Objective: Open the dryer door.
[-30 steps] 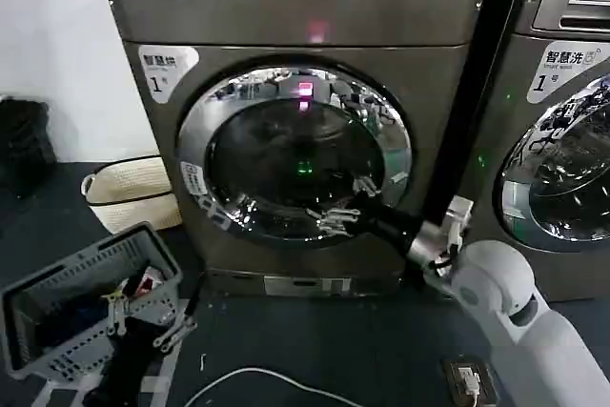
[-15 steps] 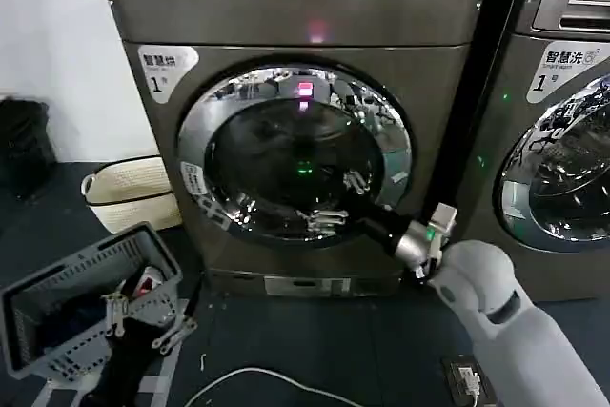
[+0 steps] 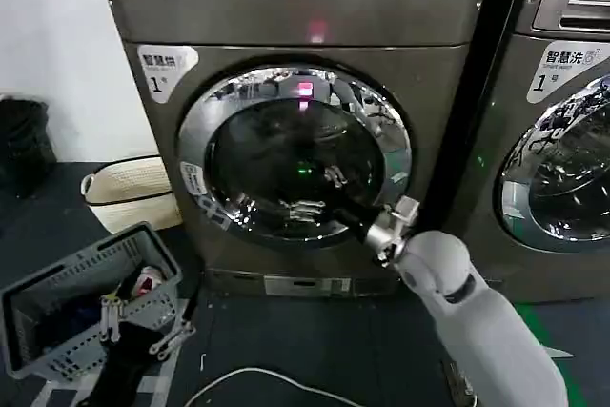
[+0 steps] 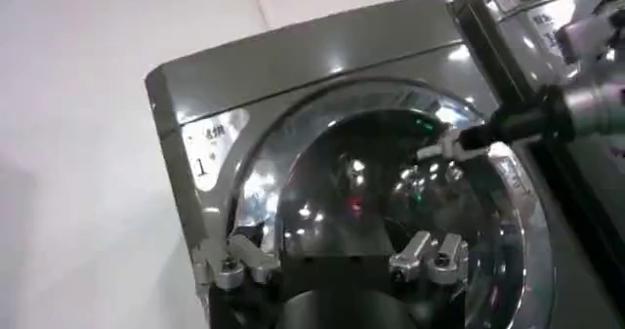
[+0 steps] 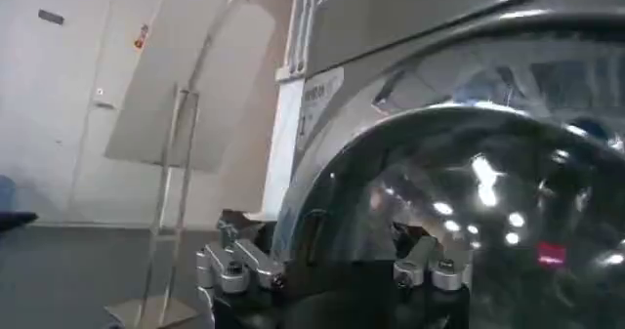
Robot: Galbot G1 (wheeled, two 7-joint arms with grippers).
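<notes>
while the dryer door [image 3: 295,154] sits shut in the front of its bronze-grey machine [image 3: 286,7], our right hand [image 3: 315,193] is up against its glass.

going left to right: a grey basket [image 3: 67,307] stands on the floor at the lower left with our left hand [image 3: 138,316] over it, fingers spread and holding nothing; a cream basket [image 3: 129,193] stands behind it by the machine; our right hand's fingers [image 3: 303,209] are spread apart, grasping nothing, before the lower right of the dark glass inside the chrome ring; the lg machine [image 3: 562,92] stands at the far right.
</notes>
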